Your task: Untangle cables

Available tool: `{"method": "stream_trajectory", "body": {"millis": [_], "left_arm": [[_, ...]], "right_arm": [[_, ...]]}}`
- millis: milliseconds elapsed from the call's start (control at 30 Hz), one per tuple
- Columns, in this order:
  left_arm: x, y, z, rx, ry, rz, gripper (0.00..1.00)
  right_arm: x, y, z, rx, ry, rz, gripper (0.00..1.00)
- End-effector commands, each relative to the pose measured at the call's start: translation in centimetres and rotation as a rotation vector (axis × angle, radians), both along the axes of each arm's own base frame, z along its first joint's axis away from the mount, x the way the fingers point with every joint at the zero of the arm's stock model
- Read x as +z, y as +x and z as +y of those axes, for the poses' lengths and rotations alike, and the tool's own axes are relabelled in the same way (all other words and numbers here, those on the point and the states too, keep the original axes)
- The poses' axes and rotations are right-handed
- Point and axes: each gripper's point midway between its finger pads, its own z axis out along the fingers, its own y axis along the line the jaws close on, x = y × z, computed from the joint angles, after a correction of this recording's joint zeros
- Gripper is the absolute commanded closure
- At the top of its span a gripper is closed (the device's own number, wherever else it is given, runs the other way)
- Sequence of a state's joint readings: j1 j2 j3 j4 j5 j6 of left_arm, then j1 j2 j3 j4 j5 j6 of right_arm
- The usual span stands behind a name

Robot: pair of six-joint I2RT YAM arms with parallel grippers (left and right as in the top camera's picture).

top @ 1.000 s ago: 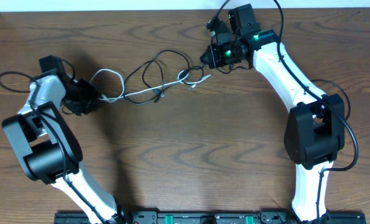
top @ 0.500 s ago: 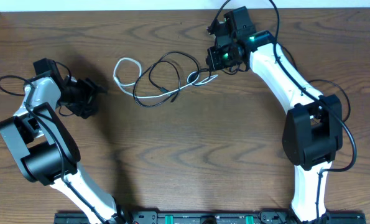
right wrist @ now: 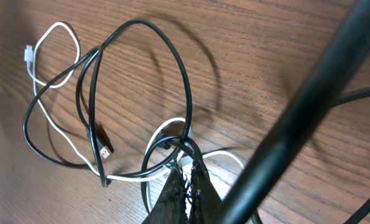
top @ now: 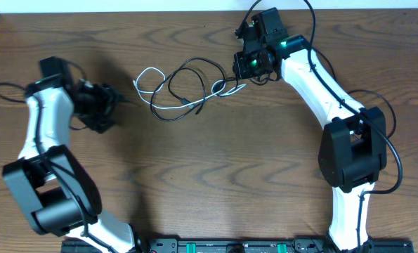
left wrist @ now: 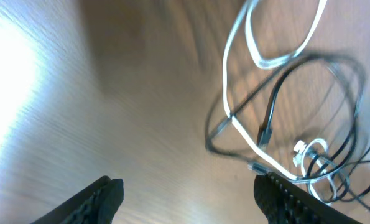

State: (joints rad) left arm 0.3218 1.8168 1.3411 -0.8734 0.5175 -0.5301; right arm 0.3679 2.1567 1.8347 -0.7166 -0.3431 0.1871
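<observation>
The cables lie tangled at the back middle of the table: a white cable [top: 149, 69] looped on the left and black cables [top: 192, 62] in loops beside it. My right gripper [top: 245, 69] is shut on the right end of the tangle; the right wrist view shows its fingers [right wrist: 185, 182] pinching a black cable [right wrist: 188, 87] with the white cable [right wrist: 60, 25] looped around there. My left gripper [top: 109, 105] is open and empty, left of the white loop. In the left wrist view its jaws [left wrist: 188, 199] are wide apart, with the white cable [left wrist: 227, 93] and a black cable [left wrist: 273, 106] ahead.
A thick black arm wire [right wrist: 309, 106] crosses the right wrist view. Another thin black wire [top: 5, 88] loops by the left arm. The table's back edge [top: 124, 12] meets a white wall. A black rail [top: 216, 246] runs along the front edge.
My left gripper has let go of the white cable's end. The tangle has drawn right toward my right gripper and bunched up. My left arm has shifted a little right.
</observation>
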Motion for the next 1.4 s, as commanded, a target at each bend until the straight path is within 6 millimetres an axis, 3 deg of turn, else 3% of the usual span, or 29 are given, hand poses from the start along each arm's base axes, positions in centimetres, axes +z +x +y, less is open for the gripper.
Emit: {"method": "stream_trajectory", "body": {"millis": [0,367,533,733,933,1100,1367], "left_arm": [[-0.4,-0.4,-4.0,0.021,-0.039,0.092,0.25],[0.3,1.5,-15.9,-0.074,-0.072,0.039,0.25],[0.5,2.4,-19.1,0.0,-0.068,0.023,0.27],[-0.2,2.3,-20.2,0.119,-0.019,0.053,0.28],[-0.7,3.7,-21.7,0.135,-0.027,0.008,0.34],[-3.4,3.8,-22.0,0.19,-0.028,0.074,0.38],[-5.2,5.1,-22.4,0.19,-0.036,0.056,0.38]], "right_arm": [[1.5,-0.1,0.3,-0.014,0.019,-0.015,0.99],[0.9,-1.1,0.2,-0.009,0.002,0.028,0.99],[0.9,-1.3,0.4,-0.004,0.005,0.03,0.99],[1.0,-1.3,0.7,0.0,0.006,0.025,0.99],[1.1,-1.3,1.0,0.008,0.019,0.021,0.99],[1.2,-1.7,2.0,0.03,0.02,0.015,0.99],[1.2,-2.1,2.8,0.046,0.021,0.012,0.99]]}}
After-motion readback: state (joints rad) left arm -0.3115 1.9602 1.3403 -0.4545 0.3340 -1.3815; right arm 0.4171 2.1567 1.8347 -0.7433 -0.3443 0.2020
